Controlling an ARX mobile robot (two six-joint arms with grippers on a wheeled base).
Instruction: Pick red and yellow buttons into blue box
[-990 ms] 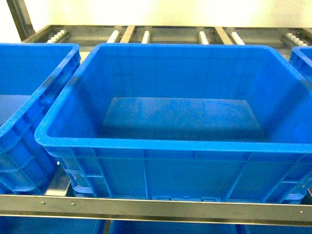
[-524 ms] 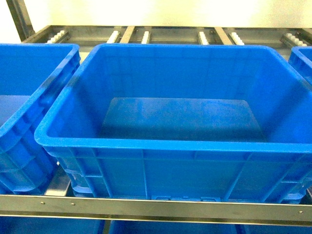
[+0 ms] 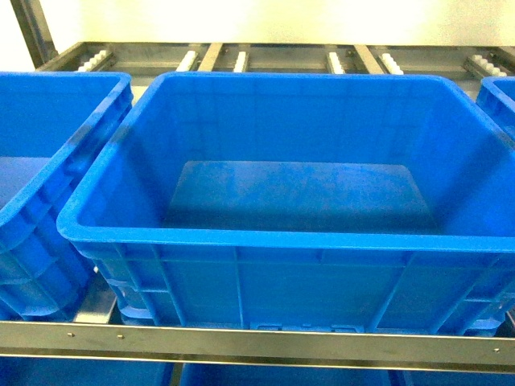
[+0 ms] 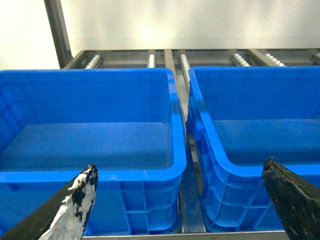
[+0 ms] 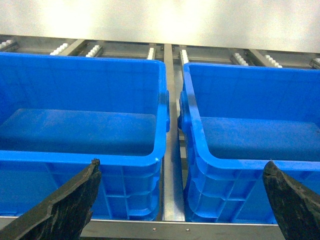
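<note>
Middle box (image 3: 282, 241): blue, open-topped, fills most of the head view; thick rolled rim, ribbed front wall, floor bare and smooth
Left box (image 3: 48, 161): just beside the middle one, rims close with a narrow slot between; only its right part shows in the head view
Right box (image 3: 500, 95): only a corner of its rim shows at the head view's right edge
Shelf (image 3: 241, 342): metal rail runs along the front under the boxes; roller tracks (image 3: 241, 60) show behind them, against a pale wall
Left claw (image 4: 180, 200): two dark fingers wide apart at the bottom corners of its own view, nothing between them; the left finger (image 4: 75, 205) is scuffed white – it sits in front of the shelf edge, facing the gap between two boxes
Right claw (image 5: 180, 200): fingers spread wide too, holding nothing, low in front of the rail, facing a gap between two boxes
Buttons: red and yellow ones appear in no view
Open room: the box interiors are wide and deep – the gaps between boxes are tight, with a metal strip (image 5: 171, 165) at the bottom
</note>
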